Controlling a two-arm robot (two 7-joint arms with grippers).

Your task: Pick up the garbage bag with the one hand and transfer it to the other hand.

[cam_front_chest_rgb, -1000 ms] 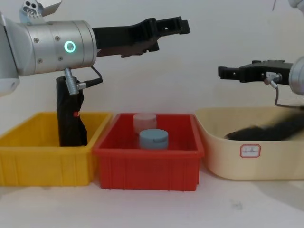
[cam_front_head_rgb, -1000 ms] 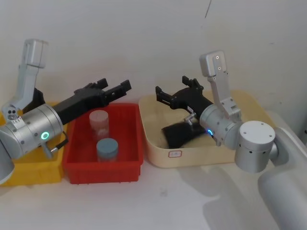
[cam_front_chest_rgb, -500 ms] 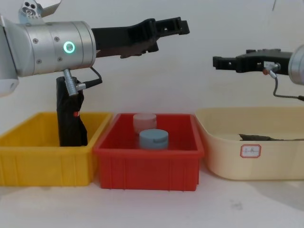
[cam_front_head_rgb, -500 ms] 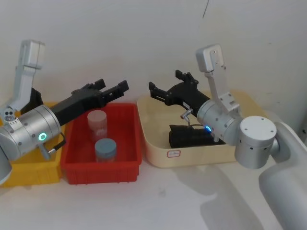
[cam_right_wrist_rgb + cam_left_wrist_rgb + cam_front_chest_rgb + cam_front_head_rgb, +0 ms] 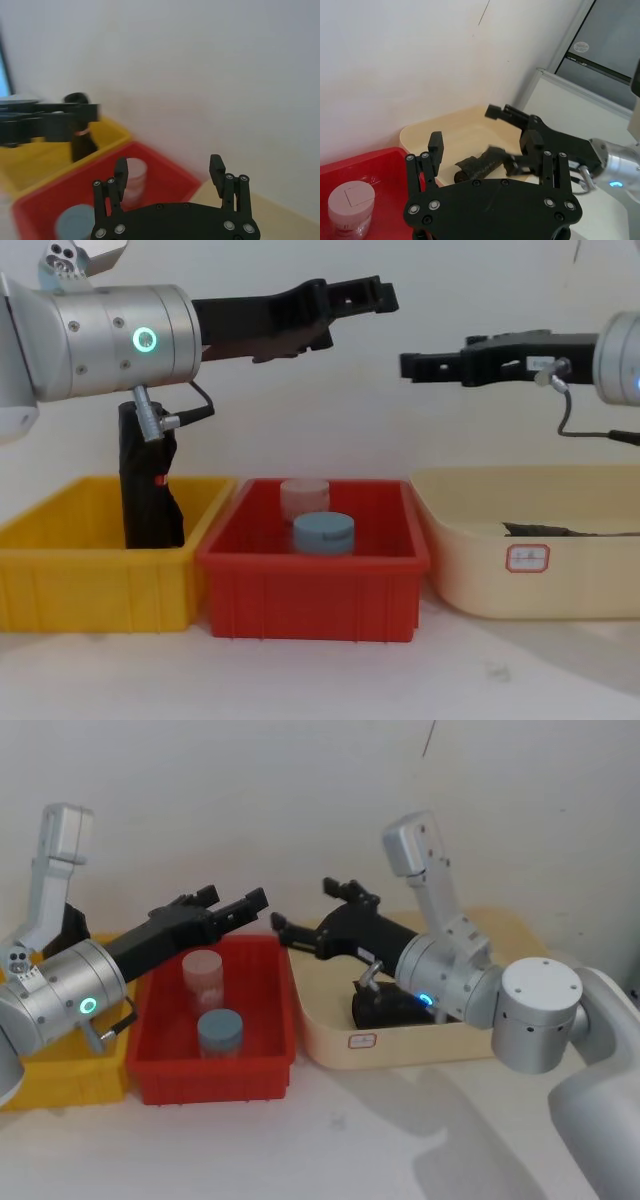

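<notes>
Left pincer (image 5: 232, 900), black, unlabelled, on the silver arm with the green ring light: fingers spread, nothing between them. It is held high over the far side of the red plastic bin (image 5: 290, 1020), pointing toward the robot's right.

Right pincer (image 5: 312, 910), black, on the silver arm with the blue ring light: fingers spread and likewise empty, as the right wrist view confirms. It points toward the left pincer from above the near-left corner of the cream plastic tub (image 5: 420, 1050). The tips of the two pincers are near each other but apart.

Assessment: the two face each other at matching height, a posture suited to a handover, but no item is between them.

The garbage bag (image 5: 385, 1005), a thick glossy black roll, lies on its side on the tub floor, under the right arm and touched by neither pincer.

Other items:
- A pale translucent jar (image 5: 204, 975) and a blue-lidded jar (image 5: 222, 1030) stand in the red bin.
- A slimmer black roll with a red mark (image 5: 150, 490) stands upright in the yellow plastic bin (image 5: 70, 1080).
- All three containers sit side by side on the white counter (image 5: 350, 1140).

Finding: the transfer is over, and the bag has been let go into the tub.
</notes>
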